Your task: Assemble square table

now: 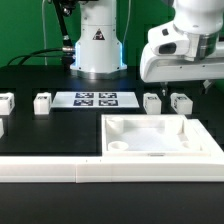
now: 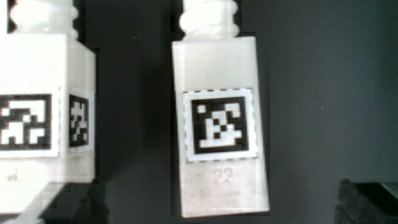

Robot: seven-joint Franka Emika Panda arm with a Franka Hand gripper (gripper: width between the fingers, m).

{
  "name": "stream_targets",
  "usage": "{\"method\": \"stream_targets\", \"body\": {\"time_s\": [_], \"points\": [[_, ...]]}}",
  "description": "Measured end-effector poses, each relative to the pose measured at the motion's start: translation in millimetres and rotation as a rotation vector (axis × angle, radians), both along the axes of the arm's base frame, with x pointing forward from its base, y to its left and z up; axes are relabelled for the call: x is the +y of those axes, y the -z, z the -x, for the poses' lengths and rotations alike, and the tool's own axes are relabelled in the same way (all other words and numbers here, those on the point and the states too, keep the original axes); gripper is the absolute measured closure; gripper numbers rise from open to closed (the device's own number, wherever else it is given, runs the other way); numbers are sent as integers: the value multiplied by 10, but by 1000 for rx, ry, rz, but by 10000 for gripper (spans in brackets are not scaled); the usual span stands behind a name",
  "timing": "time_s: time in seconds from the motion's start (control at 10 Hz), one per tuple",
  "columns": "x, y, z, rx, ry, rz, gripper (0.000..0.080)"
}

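The square table top point(image 1: 160, 137), a white slab with a raised rim and corner sockets, lies on the black table at the exterior view's front right. Several small white tagged legs lie in a row behind it: two at the exterior view's left point(image 1: 42, 101) and two at its right point(image 1: 152, 102) point(image 1: 181, 101). My gripper point(image 1: 180, 75) hangs above the right pair. In the wrist view one leg point(image 2: 217, 120) lies in line between my dark fingertips point(image 2: 368, 203), and a second leg point(image 2: 45, 110) lies beside it. My gripper point(image 2: 214, 215) is open and holds nothing.
The marker board point(image 1: 95, 98) lies flat between the two pairs of legs. A long white border rail point(image 1: 80, 170) runs along the table's front edge. The robot's base point(image 1: 97, 45) stands at the back. Another white part point(image 1: 2, 126) shows at the far left edge.
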State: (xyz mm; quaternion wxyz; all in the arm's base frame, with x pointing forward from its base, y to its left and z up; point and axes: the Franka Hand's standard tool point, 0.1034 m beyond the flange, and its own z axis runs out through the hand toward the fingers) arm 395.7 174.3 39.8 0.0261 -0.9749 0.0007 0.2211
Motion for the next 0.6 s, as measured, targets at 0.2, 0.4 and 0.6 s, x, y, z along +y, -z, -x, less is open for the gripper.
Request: {"method": "stream_targets", "body": {"time_s": [0.2,0.4,0.6], "points": [[-18,17,27,151,-3,8,151],[-7,49,57,263,-63,-25,151],[-15,94,140,398,-74,-25,151]]}}
